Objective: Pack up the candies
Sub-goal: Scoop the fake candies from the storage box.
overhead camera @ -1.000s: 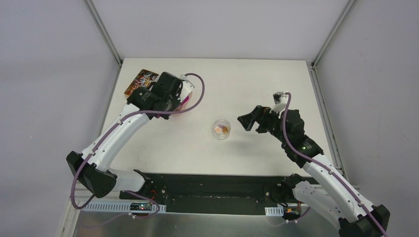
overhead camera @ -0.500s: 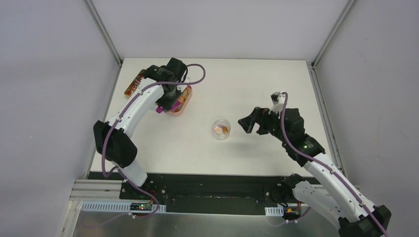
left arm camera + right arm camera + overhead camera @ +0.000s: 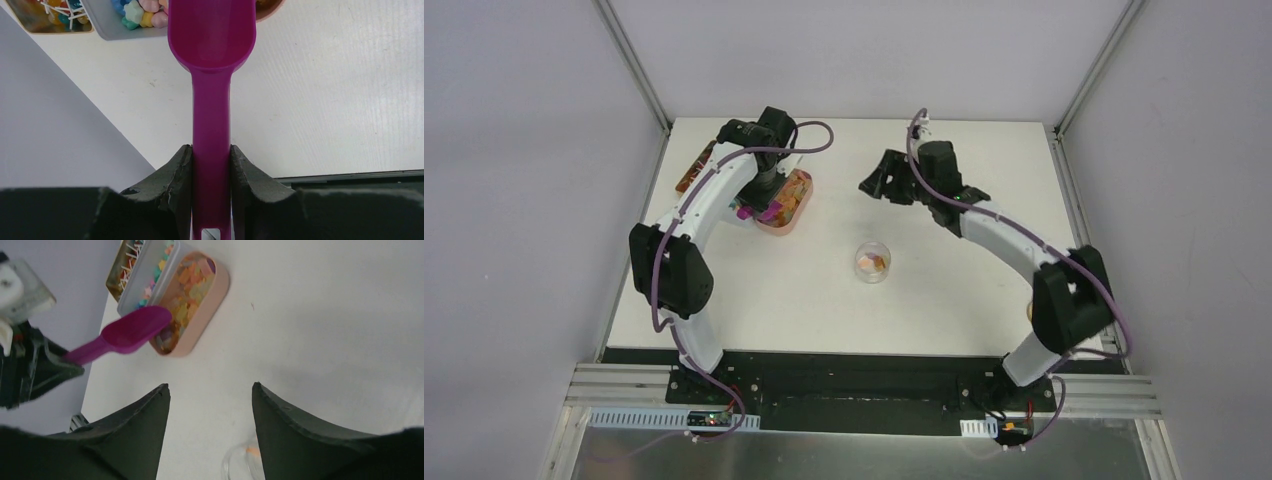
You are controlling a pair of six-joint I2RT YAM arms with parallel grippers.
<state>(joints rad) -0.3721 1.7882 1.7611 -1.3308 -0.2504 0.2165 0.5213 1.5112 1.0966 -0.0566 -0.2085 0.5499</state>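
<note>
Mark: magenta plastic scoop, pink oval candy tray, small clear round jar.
magenta plastic scoop (image 3: 212,35), left wrist view, bowl
pink oval candy tray (image 3: 223,287), right wrist view, rim
small clear round jar (image 3: 860,262), top view, wall

Your left wrist view cropped the magenta plastic scoop (image 3: 212,45) at the top edge; bowl tip unseen. Your right wrist view clipped the small clear round jar (image 3: 242,461) at the bottom edge. From above, the tiny orange candies (image 3: 796,187) were too small to separate.

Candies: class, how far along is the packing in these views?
Done: a few candies lie in the clear jar. In hand: the left gripper grips the magenta scoop, bowl looks empty, at the pink tray. Left: most sweets sit in that tray; the right gripper is open, empty.
</note>
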